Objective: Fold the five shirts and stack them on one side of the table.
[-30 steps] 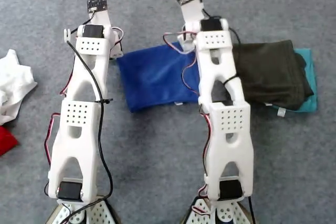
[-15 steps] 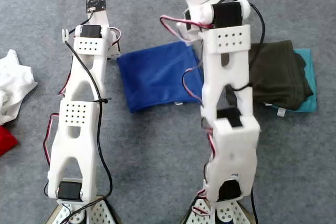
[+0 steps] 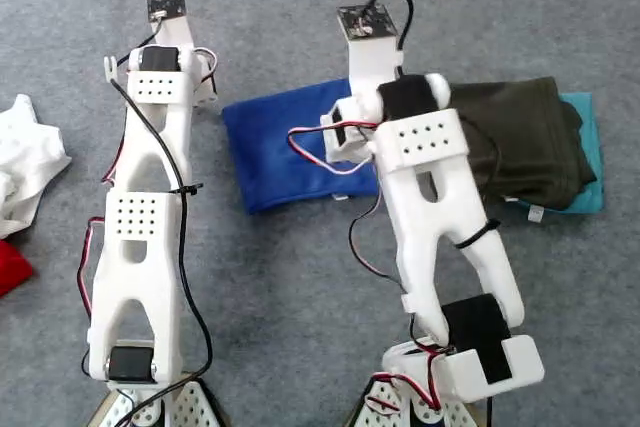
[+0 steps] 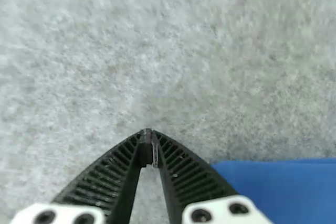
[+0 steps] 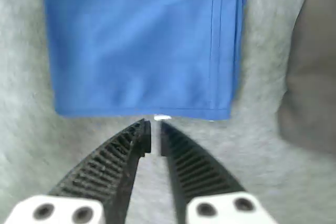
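Observation:
A folded blue shirt [image 3: 290, 147] lies flat in the middle of the grey table [image 3: 300, 267]. Right of it, a folded dark shirt [image 3: 520, 137] rests on a teal shirt [image 3: 590, 152]. A crumpled white shirt [image 3: 25, 167] and a bit of a red shirt [image 3: 8, 269] lie at the left edge. My right gripper [image 5: 155, 129] hangs over the carpet just short of the blue shirt [image 5: 142, 40]'s near edge, open by a narrow gap with nothing in it. My left gripper [image 4: 147, 141] is shut and empty over bare carpet, beside a corner of the blue shirt [image 4: 278, 187].
The right arm [image 3: 430, 207] is bent back over the seam between the blue and dark shirts. The left arm [image 3: 150, 177] stretches up the table between the white and blue shirts. Bare carpet spreads in front of the shirts.
The right arm rose, then drew back toward its base with its elbow folded, and now sits higher over the blue shirt. The left arm shifted slightly away and to the left.

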You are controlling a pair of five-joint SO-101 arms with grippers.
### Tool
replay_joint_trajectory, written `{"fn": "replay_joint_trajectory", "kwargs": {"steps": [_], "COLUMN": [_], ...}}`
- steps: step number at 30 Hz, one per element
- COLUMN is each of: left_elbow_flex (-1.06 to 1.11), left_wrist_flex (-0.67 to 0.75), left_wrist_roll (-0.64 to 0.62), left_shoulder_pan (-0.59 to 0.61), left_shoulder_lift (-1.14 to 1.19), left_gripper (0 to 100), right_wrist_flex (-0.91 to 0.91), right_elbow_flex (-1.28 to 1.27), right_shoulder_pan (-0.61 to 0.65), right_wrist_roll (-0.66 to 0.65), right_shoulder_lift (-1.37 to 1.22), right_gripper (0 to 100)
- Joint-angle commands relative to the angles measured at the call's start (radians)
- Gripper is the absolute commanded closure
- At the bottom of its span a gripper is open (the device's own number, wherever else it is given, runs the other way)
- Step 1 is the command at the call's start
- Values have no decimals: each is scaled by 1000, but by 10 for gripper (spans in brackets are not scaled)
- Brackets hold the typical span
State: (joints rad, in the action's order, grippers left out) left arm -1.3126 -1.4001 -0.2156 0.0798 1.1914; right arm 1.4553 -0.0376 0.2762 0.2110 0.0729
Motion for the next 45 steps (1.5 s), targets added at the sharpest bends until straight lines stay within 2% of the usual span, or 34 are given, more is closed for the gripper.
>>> {"fn": "replay_joint_trajectory", "kwargs": {"steps": [1, 5, 11, 16, 28, 37, 45], "left_elbow_flex": [-51, -51, -51, -51, -51, -47, -47], "left_wrist_flex": [18, 18, 18, 18, 18, 18, 18], "left_wrist_roll": [9, 11, 11, 11, 11, 11, 12], "left_shoulder_pan": [15, 16, 18, 18, 18, 18, 18], "left_shoulder_lift": [-17, -17, -17, -17, -17, -17, -17], "left_gripper": [970, 970, 970, 970, 970, 970, 970], "right_wrist_flex": [-31, -28, -15, -14, 213, 118, 184], "right_elbow_flex": [8, 108, 318, 473, 725, 797, 912], "right_shoulder_pan": [18, 21, 17, 17, -77, -60, -61], "right_wrist_roll": [184, 321, 430, 465, 463, 457, 454], "right_shoulder_lift": [-58, -208, -452, -616, -789, -987, -1099], "right_gripper": [760, 683, 680, 680, 680, 680, 684]}}
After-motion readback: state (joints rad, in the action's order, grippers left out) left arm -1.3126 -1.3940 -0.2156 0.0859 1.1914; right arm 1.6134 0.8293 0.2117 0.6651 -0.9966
